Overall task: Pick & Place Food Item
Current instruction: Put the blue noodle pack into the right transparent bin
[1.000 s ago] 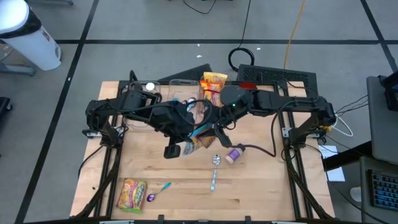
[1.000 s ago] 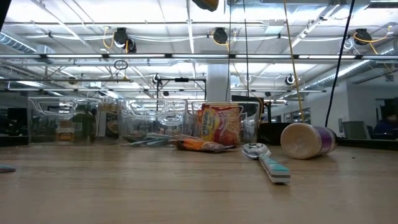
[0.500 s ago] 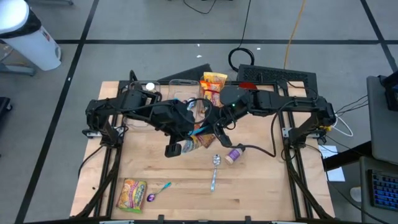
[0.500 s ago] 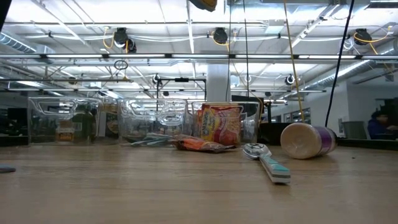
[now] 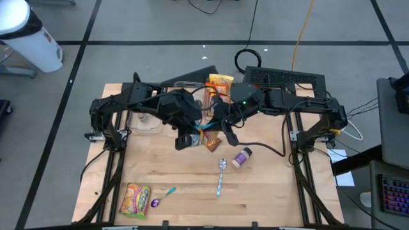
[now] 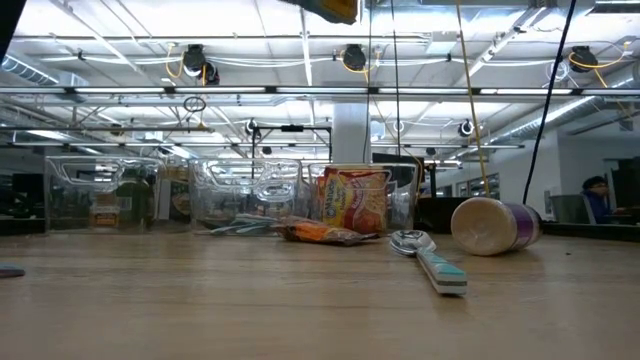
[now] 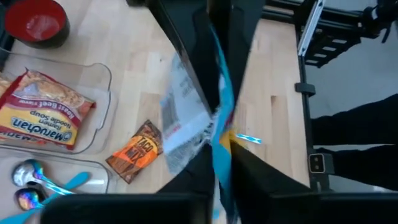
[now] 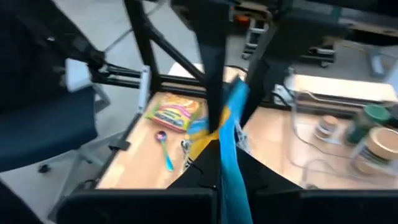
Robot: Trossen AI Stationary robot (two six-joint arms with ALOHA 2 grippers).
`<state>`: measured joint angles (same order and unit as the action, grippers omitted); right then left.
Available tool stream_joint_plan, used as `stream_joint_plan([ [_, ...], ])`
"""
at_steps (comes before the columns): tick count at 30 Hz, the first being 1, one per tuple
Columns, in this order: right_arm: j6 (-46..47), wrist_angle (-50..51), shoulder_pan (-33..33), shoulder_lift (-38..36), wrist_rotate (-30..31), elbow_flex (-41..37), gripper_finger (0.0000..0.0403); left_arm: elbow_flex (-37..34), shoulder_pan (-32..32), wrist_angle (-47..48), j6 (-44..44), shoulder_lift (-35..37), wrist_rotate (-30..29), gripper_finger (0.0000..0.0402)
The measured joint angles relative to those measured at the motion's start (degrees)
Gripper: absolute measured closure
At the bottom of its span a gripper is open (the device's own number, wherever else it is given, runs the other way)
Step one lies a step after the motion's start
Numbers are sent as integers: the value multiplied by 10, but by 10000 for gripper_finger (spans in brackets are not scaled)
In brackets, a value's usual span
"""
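Front edge of table point(image 5: 255, 204): yellow snack packet point(image 5: 136, 199), purple-bowled spoon point(image 5: 161, 197). Mid-table: metal spoon point(image 5: 220, 176), tipped purple-banded jar point(image 5: 240, 158), orange taco mix packet. Above them both arms fold inward and meet over the centre. Left gripper point(image 5: 189, 135) is opening; right gripper point(image 5: 220, 133) has jaws closed on the blue-and-yellow food packet point(image 7: 217, 134), held in the air between them. Behind: clear bins point(image 6: 250, 195), one holding a Maruchan noodle soup pack point(image 7: 40, 118). Beyond: grey floor, cables, white cylinder point(image 5: 29, 35).

Matt pale wood table point(image 5: 268, 191), glossy foil snack packet point(image 7: 135, 151), clear plastic bins point(image 6: 250, 190)
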<state>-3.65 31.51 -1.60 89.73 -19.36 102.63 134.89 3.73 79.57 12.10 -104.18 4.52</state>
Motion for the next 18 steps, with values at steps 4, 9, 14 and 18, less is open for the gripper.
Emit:
stream_joint_plan([
  [4,5,15,-17,-5,14,0,403,0,-18,-2,1,0,26,300],
  [9,30,21,-41,-12,14,0,403,0,-41,-3,-27,1,44,244],
  [14,45,21,-64,-11,13,0,403,0,-69,-1,-29,28,60,214],
  [18,51,20,-83,-11,13,0,403,0,-90,-1,-28,68,60,203],
])
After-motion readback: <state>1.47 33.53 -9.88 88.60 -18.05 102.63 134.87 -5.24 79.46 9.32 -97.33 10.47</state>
